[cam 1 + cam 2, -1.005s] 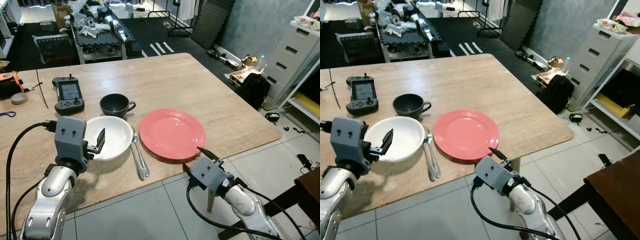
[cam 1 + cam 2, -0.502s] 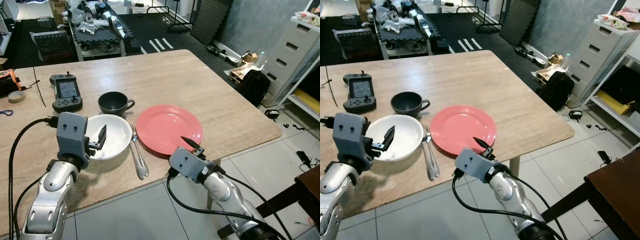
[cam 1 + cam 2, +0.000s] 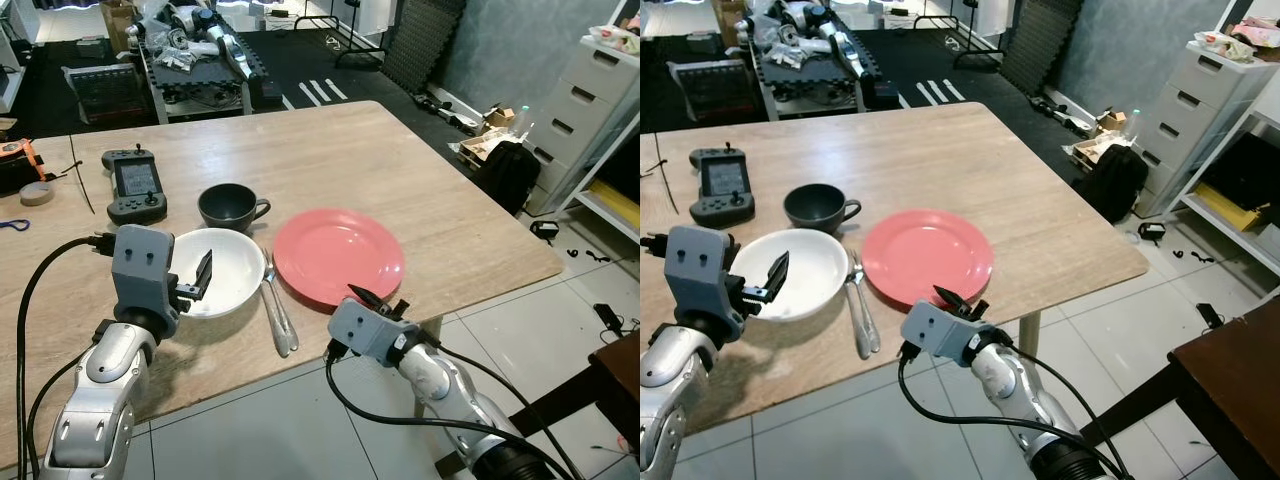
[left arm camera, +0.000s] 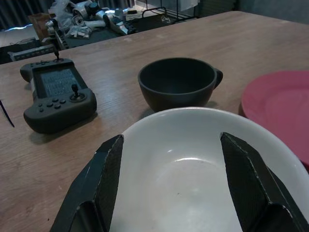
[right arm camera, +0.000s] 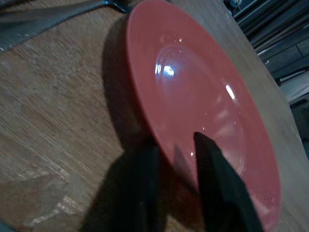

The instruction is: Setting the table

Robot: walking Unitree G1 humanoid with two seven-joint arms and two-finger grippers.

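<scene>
— What sits on the bench [image 3: 420, 190]?

— One red plate [image 3: 338, 256] near the front edge, one white bowl [image 3: 218, 271] beside it, two pieces of cutlery [image 3: 277, 315] lying between them, one dark cup [image 3: 231, 207] just behind the bowl, and one handheld controller [image 3: 134, 186] toward the left edge.

— And the two end effectors?

— The left end effector [image 4: 169, 159] has its fingers spread wide across the bowl's near rim. The right end effector [image 5: 176, 162] is at the plate's front rim, one finger under it and one above, narrowly parted.
</scene>
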